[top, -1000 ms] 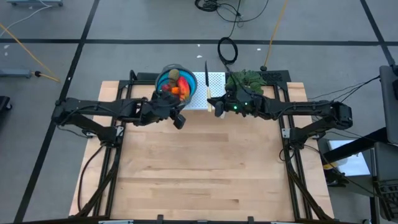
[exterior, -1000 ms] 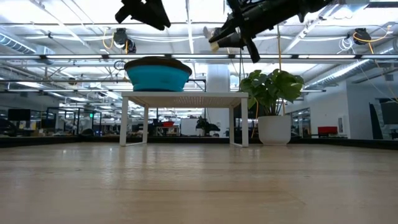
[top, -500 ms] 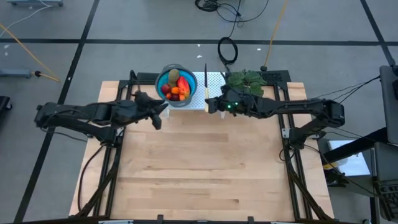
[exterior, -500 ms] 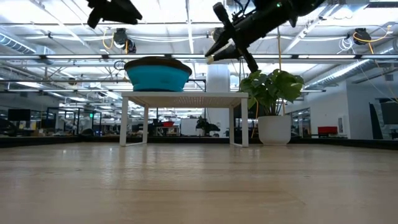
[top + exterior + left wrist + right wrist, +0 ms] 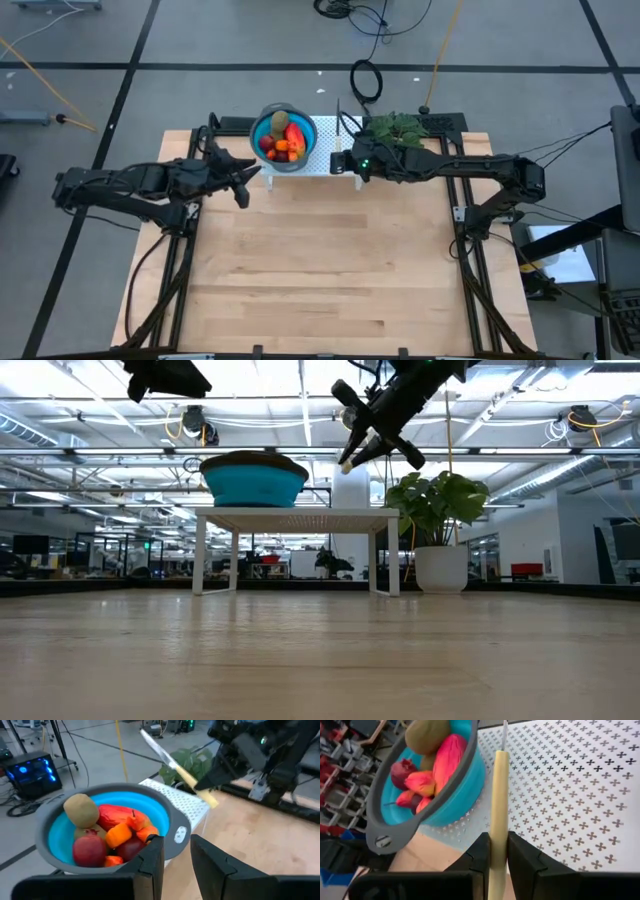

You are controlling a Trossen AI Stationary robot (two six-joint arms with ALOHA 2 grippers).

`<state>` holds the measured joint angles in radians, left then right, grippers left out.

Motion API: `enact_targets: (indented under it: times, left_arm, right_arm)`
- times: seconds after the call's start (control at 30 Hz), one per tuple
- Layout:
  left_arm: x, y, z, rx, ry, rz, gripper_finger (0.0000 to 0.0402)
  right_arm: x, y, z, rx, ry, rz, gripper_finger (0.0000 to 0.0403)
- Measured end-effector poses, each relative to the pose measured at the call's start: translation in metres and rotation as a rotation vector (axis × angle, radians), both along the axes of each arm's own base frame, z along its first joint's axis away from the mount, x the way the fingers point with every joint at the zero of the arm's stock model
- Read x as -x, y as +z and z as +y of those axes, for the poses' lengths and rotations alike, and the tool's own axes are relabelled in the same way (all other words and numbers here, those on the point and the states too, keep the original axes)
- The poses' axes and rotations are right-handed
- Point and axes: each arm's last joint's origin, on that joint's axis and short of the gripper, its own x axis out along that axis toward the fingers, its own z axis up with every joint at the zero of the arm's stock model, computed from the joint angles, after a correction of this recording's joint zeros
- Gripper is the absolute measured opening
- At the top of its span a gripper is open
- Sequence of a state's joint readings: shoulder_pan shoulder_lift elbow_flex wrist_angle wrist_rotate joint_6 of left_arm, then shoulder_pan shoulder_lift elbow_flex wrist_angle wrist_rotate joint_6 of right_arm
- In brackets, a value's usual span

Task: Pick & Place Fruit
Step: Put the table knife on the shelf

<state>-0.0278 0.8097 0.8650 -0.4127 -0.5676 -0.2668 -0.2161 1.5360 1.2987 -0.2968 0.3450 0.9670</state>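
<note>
The left end effector [image 5: 243, 192] hangs empty over the wooden counter [image 5: 320, 280] beside the bowl, fingers narrowly apart. The fruit [image 5: 281, 141] sits heaped in the blue collapsible bowl [image 5: 262, 126] on the white perforated stand [image 5: 345, 132]; its oblong red-orange piece [image 5: 120, 815] lies lengthwise across the bowl. Rightward, the right end effector [image 5: 343, 160] clamps the knife's cream handle [image 5: 498, 815], blade [image 5: 156, 748] pointing away over the stand. Picking seems not yet begun; next, set the knife down on the stand.

Dark jointed arms [image 5: 150, 183] (green light glowing).
</note>
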Motion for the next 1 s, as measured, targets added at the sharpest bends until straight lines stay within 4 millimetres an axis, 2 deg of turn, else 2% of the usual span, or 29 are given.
enact_targets:
  times: [0.13, 0.33, 0.47, 1.0]
  left_arm:
    - [0.000, -0.001, 0.003, -0.011, -0.025, 0.023, 0.0092]
    - [0.000, -0.002, 0.008, 0.009, -0.065, 0.034, 0.0093]
    - [-0.001, -0.002, 0.009, 0.018, -0.081, 0.035, 0.0093]
    - [-0.001, -0.003, 0.009, 0.018, -0.104, 0.045, 0.0093]
  right_arm:
    - [0.000, -0.001, -0.001, -0.006, -0.028, -0.001, 0.0037]
    - [-0.010, -0.023, -0.006, -0.066, -0.022, 0.050, 0.0040]
    - [-0.014, -0.030, -0.008, -0.107, -0.006, 0.052, 0.0041]
    - [-0.007, -0.028, -0.034, -0.153, -0.020, 0.019, 0.0042]
